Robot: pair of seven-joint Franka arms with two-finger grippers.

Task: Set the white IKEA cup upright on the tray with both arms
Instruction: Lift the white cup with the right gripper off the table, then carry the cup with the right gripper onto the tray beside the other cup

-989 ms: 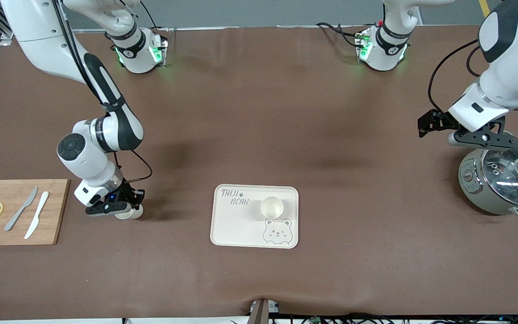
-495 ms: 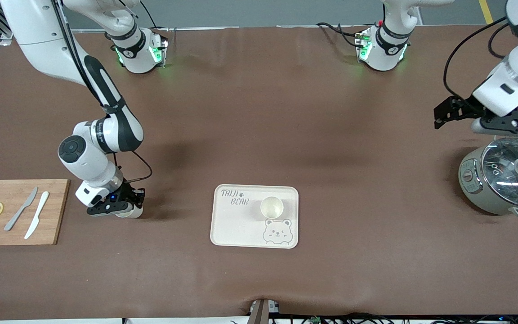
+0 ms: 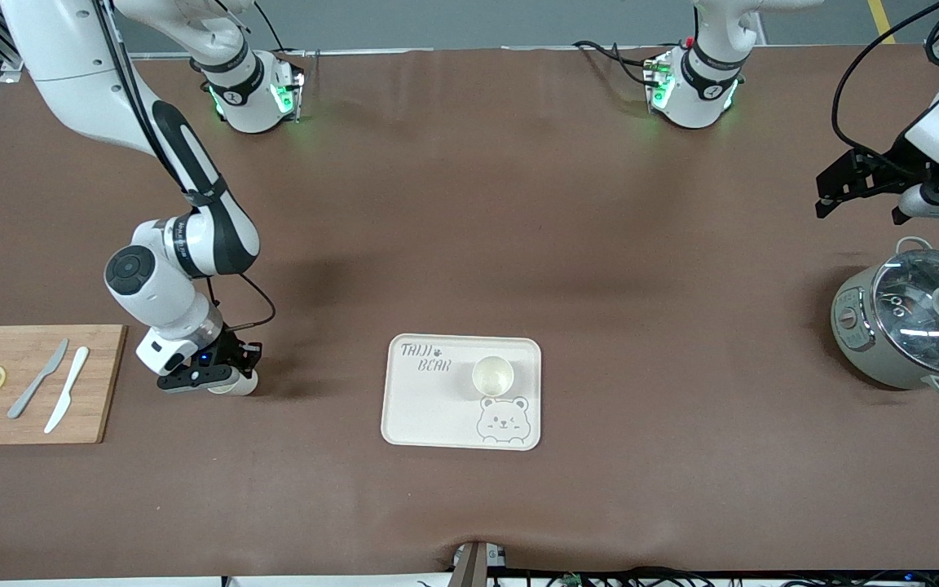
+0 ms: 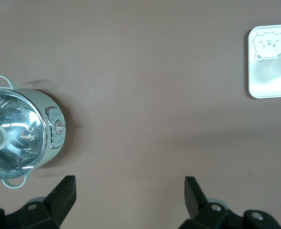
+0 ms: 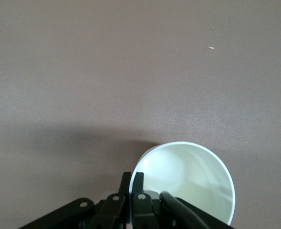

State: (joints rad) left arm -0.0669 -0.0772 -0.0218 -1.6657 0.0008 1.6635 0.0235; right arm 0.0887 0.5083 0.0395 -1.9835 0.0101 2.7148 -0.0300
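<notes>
R gripper (image 3: 225, 381) clamped on rim of white cup (image 5: 188, 183), cup mostly hidden under it. L gripper (image 4: 130, 195) spread wide, empty, over bare table (image 3: 600, 244); fingertips in view.

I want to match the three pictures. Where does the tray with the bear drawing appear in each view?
Front view: the tray lies low in the middle of the picture, with one cup standing on it.
Left wrist view: its corner shows at the upper right edge, cut off by the frame.
Right wrist view: not in it.
Shared landmark: the pot with a glass lid, also in the left wrist view.
</notes>
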